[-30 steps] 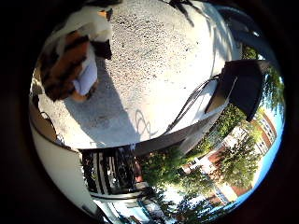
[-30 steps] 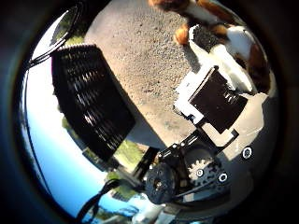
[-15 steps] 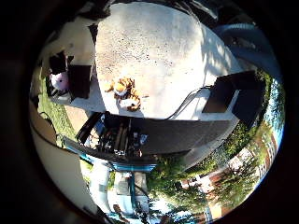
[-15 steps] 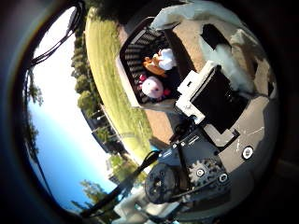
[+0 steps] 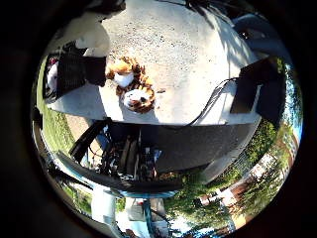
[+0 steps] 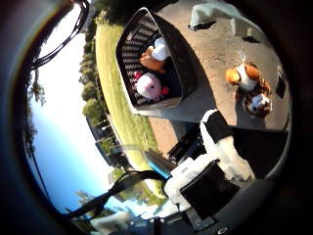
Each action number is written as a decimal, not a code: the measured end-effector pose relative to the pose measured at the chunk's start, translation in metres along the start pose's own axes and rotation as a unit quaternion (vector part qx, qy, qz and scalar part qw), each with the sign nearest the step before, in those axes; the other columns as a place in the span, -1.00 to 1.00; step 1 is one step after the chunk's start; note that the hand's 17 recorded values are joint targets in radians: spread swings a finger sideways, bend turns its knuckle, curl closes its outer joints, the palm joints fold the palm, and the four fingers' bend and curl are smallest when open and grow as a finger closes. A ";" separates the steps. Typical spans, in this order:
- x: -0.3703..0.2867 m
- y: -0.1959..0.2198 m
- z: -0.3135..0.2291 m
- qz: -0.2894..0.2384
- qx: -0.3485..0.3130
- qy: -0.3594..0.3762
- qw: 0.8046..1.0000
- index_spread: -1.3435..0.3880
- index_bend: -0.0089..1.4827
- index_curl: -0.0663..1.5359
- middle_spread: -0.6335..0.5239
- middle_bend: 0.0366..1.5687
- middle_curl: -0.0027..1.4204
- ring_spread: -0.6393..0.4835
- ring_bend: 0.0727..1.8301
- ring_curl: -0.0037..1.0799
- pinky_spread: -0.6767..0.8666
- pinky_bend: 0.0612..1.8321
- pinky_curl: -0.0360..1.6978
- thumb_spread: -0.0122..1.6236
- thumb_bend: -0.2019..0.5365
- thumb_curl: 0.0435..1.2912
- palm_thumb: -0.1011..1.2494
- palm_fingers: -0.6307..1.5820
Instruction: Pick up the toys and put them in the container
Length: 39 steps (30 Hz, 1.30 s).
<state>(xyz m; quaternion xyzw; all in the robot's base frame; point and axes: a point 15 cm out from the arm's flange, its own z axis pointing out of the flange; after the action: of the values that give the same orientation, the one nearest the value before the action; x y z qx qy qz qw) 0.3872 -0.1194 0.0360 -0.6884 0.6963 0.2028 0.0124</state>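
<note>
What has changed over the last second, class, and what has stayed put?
The hand has drawn well back from the table: a second ago the tiger toy sat close to the palm, now it looks small. Nothing was picked up. The tiger toy still lies on the table; the pink toy stays in the basket.

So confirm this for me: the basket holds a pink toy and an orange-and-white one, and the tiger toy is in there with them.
Not quite. The basket does hold the pink toy and the orange-and-white one, but the tiger toy lies outside it, on the table, as the thumb side palm view shows.
</note>
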 end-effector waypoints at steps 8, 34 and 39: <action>0.038 -0.006 0.041 0.013 0.062 0.054 0.997 0.38 -0.72 -0.35 0.30 -0.81 -0.43 0.63 -0.56 -0.41 0.44 -0.46 -0.39 0.42 -0.54 -0.35 0.13 -0.53; 0.070 -0.039 0.143 0.073 0.065 0.076 0.992 0.54 -0.82 -0.65 0.23 -0.62 -0.49 0.60 -0.34 -0.30 0.51 -0.32 -0.52 0.36 -0.51 -0.46 0.12 0.03; 0.064 -0.033 0.144 0.071 0.049 0.067 0.994 0.35 -0.82 -0.74 0.04 -0.12 -0.24 0.40 0.17 0.01 0.46 -0.21 -0.41 0.33 -0.45 -0.36 0.31 0.38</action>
<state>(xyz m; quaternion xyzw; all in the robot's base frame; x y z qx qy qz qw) 0.3781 -0.1365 -0.1242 -0.6481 0.7515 0.1222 -0.0147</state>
